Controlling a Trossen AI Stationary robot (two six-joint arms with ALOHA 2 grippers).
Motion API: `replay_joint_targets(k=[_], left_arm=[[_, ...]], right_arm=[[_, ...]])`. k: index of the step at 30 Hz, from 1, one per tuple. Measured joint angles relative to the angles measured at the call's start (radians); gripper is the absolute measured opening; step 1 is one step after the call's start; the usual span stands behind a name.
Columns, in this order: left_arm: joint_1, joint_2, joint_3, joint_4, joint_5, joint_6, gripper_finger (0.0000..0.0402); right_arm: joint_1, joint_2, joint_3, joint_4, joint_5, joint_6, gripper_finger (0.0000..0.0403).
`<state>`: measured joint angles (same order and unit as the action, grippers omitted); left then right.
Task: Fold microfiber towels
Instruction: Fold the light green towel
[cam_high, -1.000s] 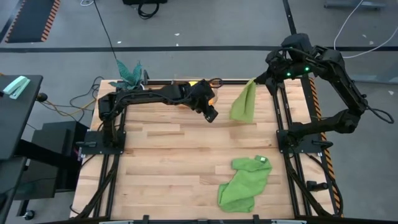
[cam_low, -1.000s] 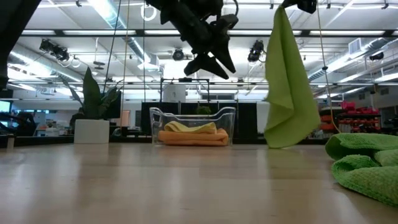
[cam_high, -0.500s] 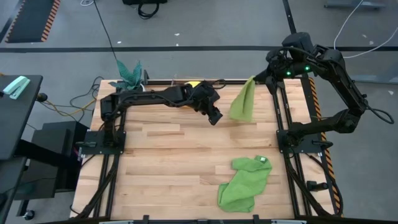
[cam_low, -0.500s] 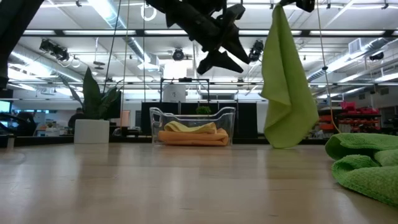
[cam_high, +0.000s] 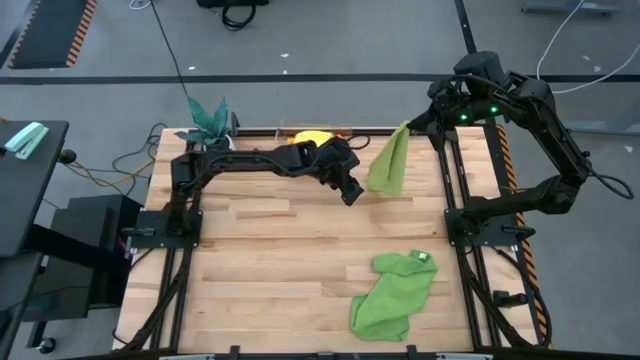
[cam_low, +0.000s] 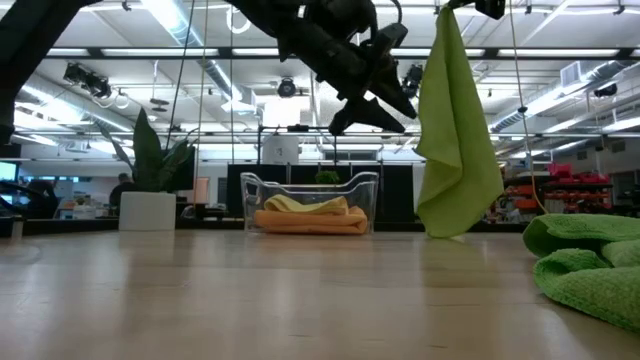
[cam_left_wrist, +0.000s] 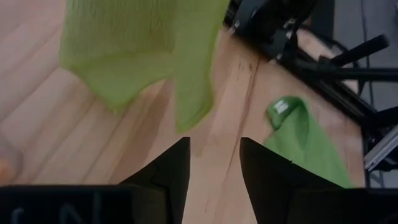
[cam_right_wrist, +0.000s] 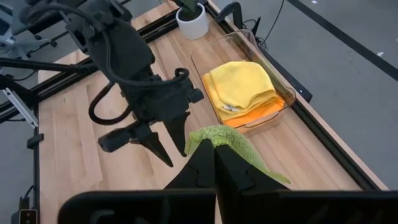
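Note:
A lime green towel (cam_high: 389, 165) hangs from my right gripper (cam_high: 408, 128), which is shut on its top, high over the table's far right. My left gripper (cam_high: 352, 193) stands open in the air just left of the towel's lower part (cam_left_wrist: 137, 50), touching nothing. Its fingers (cam_left_wrist: 168, 171) point slantwise down toward the towel. A larger mid-green towel (cam_high: 392, 292) with a small white tag (cam_high: 421, 257) lies crumpled on the table near the right front. A yellow towel (cam_right_wrist: 239, 84) lies folded on an orange one in a clear bin (cam_low: 312, 205) at the far edge. My right gripper pinches the lime towel's top end (cam_right_wrist: 217, 135) between its two shut fingers, coming from above and slanting down. The cloth is bunched there; how many layers, I cannot tell. The towel hangs slack below the fingers, its lower corners (cam_low: 445, 225) close above the table.
A teal-leaved plant in a white pot (cam_high: 207, 118) stands at the far left corner, beside the bin. Bare wood lies across the table's left and middle (cam_high: 270, 250). Black frame rails (cam_high: 455, 215) run along both sides.
My left gripper has moved toward the table's right edge and a little down, closing in on the hanging lime towel, with its fingers pointing less steeply downward. The towel has swung slightly toward it. My right gripper has kept still.

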<state>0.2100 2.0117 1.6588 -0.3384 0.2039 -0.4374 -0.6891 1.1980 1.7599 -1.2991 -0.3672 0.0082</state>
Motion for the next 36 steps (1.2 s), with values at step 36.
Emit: replay_joint_targets(k=[36], left_arm=[[0.017,0.063,-0.001,0.101,-0.035,-0.01,0.0136]], right_arm=[[0.0,0.0,-0.001,0.026,-0.028,0.008,0.0]])
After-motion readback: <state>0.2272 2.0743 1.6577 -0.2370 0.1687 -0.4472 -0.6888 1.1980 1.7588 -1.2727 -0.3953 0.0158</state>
